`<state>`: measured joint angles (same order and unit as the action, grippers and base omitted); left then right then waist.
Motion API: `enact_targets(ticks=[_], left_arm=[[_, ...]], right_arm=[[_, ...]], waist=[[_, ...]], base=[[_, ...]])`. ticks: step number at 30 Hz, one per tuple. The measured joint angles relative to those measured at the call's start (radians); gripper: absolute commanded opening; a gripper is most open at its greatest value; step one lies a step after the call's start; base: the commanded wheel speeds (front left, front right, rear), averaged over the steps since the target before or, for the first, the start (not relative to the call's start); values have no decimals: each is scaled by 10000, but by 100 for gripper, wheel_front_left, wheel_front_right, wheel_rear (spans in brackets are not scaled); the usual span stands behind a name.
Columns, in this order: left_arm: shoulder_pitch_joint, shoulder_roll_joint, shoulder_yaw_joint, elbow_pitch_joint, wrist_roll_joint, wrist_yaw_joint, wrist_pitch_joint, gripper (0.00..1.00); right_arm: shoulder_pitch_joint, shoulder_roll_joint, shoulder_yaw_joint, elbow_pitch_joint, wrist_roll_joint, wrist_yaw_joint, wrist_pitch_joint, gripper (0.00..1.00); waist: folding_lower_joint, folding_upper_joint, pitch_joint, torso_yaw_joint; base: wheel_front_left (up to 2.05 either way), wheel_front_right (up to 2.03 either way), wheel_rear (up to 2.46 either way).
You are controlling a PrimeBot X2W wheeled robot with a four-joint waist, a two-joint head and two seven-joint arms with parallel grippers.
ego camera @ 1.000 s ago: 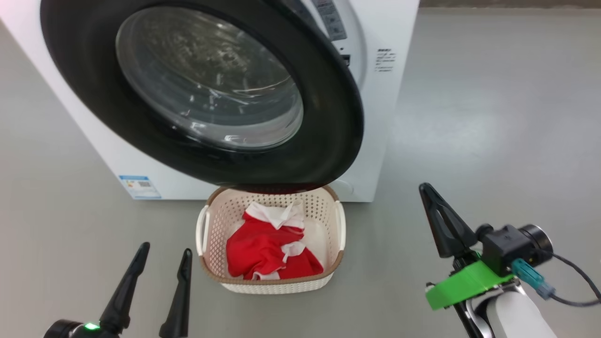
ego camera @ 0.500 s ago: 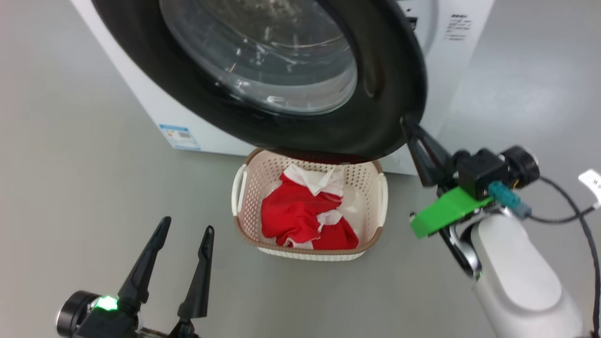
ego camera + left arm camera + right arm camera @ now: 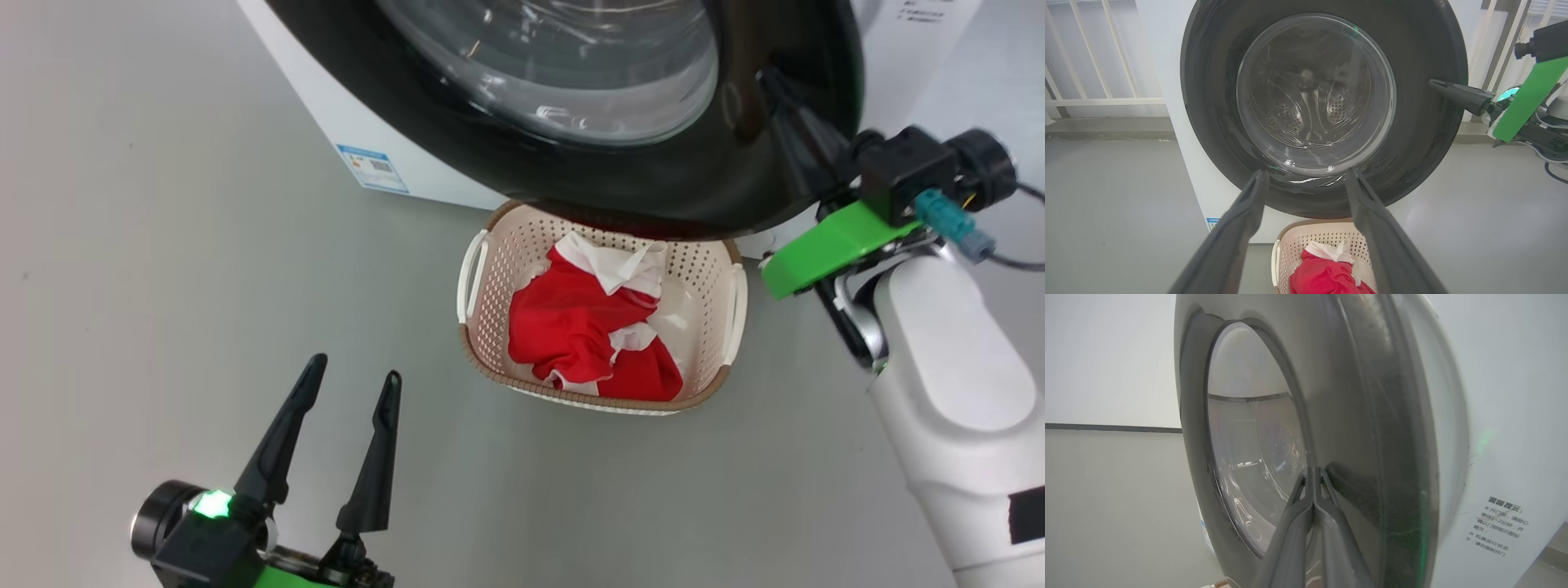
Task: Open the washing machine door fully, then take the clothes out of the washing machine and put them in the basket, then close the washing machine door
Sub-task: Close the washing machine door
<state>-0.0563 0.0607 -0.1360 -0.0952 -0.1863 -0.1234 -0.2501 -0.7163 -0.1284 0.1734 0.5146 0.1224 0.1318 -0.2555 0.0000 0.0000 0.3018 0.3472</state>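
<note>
2 grippers show in the head view. The right gripper (image 3: 769,77) has its long dark fingers pressed together with nothing between them. Its tips lie against the glossy black rim of the washing machine door (image 3: 653,192), on the rim's right side. The left wrist view shows the same contact from the front, and the right wrist view shows the joined tips (image 3: 1312,473) on the rim beside the glass window.

The door sits close against the white front of the washing machine (image 3: 326,106). Whether it is latched cannot be told. Through the glass the perforated steel drum is visible in the left wrist view.

The left gripper (image 3: 355,369) is held high above the grey floor (image 3: 163,286), well apart from the machine. Its 2 fingers are spread wide and hold nothing.

The basket (image 3: 469,351) stands on the floor just in front of the machine, its far rim under the lower edge of the door. The clothes (image 3: 571,327), red with white trim, lie bunched inside it. 1 small blue label (image 3: 371,167) sits low on the machine's front, left of the basket.
</note>
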Motion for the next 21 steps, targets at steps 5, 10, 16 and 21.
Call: enact_targets(ticks=[5,10,16,21], left_arm=[[-142,-84,-69,25,0,-2,-25,100],[-267,-123,-109,159,-17,-2,-25,100],[-465,-150,-184,217,-140,-4,-27,100],[-489,-165,-173,215,-173,-4,-27,100]], right_arm=[[-523,-176,-244,113,-17,2,0,0],[-1183,-247,-495,426,90,2,0,0],[-1990,-443,-892,922,4,2,0,0],[-2294,-301,-1707,934,-493,90,-12,0]], waist=[[0,0,281,196],[0,0,515,291],[0,0,653,471],[0,0,714,645]], base=[[0,0,0],[0,0,0],[0,0,0],[0,0,0]])
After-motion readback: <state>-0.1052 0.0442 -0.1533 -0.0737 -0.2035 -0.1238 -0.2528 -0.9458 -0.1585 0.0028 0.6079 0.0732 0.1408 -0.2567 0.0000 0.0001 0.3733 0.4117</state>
